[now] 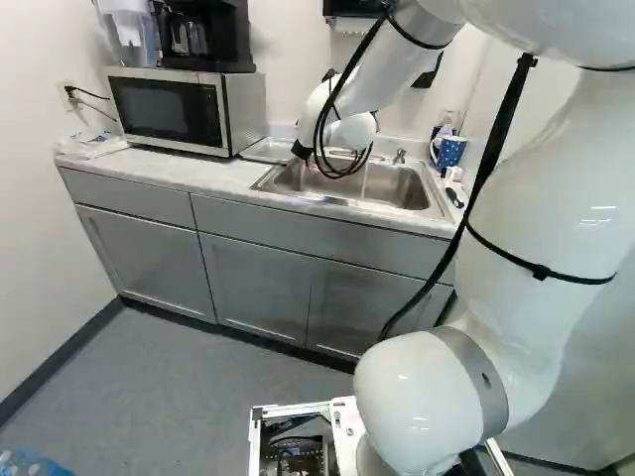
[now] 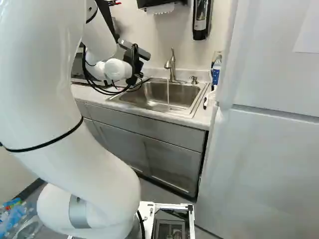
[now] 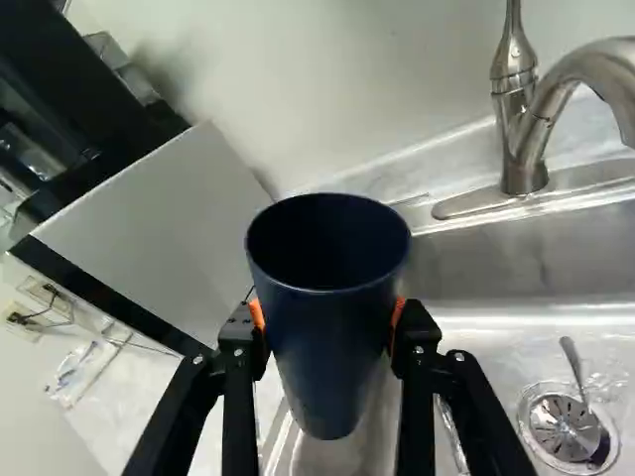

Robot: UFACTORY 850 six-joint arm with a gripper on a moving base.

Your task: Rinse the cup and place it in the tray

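Note:
At the sink's near-left part in the right base view is my gripper (image 2: 133,74), its fingertips hard to make out there. In the wrist view the gripper (image 3: 327,315) is shut on a dark blue cup (image 3: 332,347), orange pads against both its sides. The cup's open rim shows; its inside is dark. A shallow metal tray (image 1: 266,150) lies on the counter between microwave and sink in the left base view, partly hidden behind the arm. A thin stream of water (image 2: 168,94) runs from the faucet (image 2: 172,64) into the sink, apart from the gripper.
The steel sink (image 1: 397,188) is set in the counter (image 1: 189,172). A microwave (image 1: 179,109) stands at its left, with a coffee maker (image 1: 208,35) on top. A blue patterned cup (image 1: 450,151) stands right of the sink. A spoon (image 3: 573,362) lies by the drain.

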